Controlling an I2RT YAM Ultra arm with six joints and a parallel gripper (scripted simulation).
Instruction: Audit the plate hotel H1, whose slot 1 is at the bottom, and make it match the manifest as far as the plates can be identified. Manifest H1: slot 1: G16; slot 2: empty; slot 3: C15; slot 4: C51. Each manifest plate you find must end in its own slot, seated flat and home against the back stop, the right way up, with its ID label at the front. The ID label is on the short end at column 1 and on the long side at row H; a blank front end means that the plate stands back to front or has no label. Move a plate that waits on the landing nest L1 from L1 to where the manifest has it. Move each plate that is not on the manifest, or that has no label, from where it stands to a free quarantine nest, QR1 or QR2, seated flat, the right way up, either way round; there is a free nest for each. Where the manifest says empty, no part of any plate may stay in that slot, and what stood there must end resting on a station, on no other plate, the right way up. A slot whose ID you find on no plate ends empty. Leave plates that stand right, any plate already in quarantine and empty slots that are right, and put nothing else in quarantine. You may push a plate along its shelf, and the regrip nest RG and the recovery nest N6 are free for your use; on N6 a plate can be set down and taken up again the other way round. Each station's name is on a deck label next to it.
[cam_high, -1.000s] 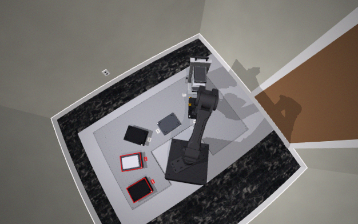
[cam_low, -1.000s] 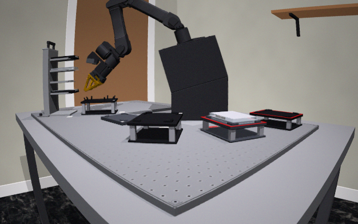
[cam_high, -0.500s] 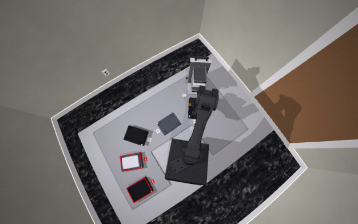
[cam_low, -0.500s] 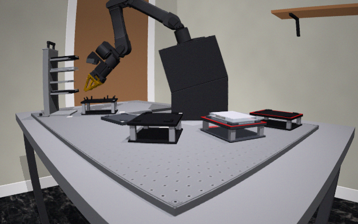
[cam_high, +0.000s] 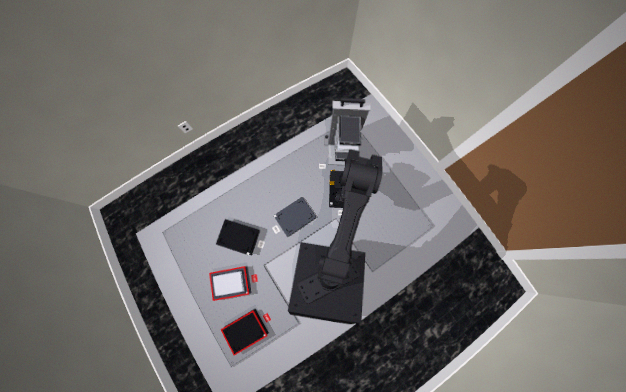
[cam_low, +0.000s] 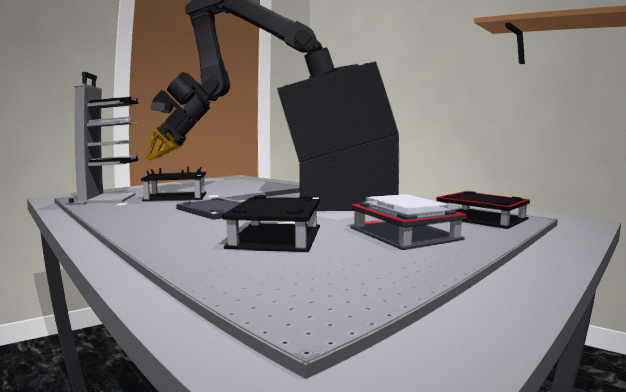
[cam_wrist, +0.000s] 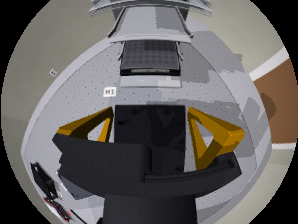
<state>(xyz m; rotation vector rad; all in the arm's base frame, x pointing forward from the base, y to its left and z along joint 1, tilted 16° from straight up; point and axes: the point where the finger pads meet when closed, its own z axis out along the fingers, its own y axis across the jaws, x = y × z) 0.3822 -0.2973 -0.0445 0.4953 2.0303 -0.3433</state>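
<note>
Hotel H1 (cam_low: 85, 130) stands at the left in the exterior view. A black plate (cam_low: 122, 101) (cam_high: 350, 130) is in its top slot, a pale plate (cam_low: 115, 119) in slot 3, and slot 2 looks like a bare shelf (cam_low: 111, 143) (cam_wrist: 140, 29). A dark plate (cam_low: 120, 160) (cam_wrist: 150, 55) is in slot 1, with a pale strip on its front end; no ID is readable. A white plate (cam_high: 228, 284) (cam_low: 405, 202) lies on one red-rimmed nest. The other red-rimmed nest (cam_high: 244, 331) (cam_low: 482, 198) holds no plate. My gripper (cam_low: 150, 158) (cam_wrist: 150, 109) is open and empty, in front of the hotel.
A black nest with upright pins (cam_low: 174, 176) (cam_wrist: 150, 122) stands below the gripper, close in front of the hotel. A raised black nest (cam_high: 238, 236) (cam_low: 275, 207) and a low grey nest (cam_high: 295, 216) (cam_low: 202, 207) bear no plate. The deck labels by them are too small to read.
</note>
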